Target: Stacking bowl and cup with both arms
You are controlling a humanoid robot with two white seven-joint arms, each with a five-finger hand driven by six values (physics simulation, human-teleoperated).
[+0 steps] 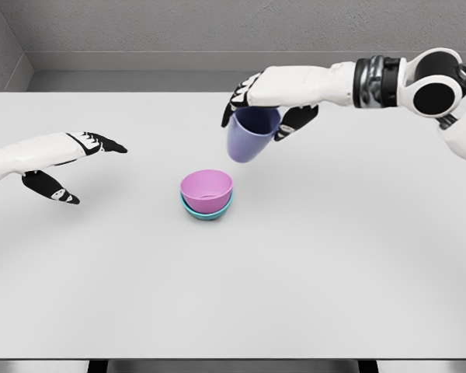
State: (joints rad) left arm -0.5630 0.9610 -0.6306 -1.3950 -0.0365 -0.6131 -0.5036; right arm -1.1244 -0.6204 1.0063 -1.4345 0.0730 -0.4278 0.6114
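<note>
We see the right hand (268, 105) grasping a purple cup (251, 134) by its rim, holding it in the air, tilted, just above and right of a pink bowl (206, 187). That bowl sits nested in a teal bowl (205, 212) on the tabletop (334, 264). The left hand (74, 165) hovers released, well apart.

Bright, even, sharp render; faint soft shadows lie on the table (334, 280)
</note>
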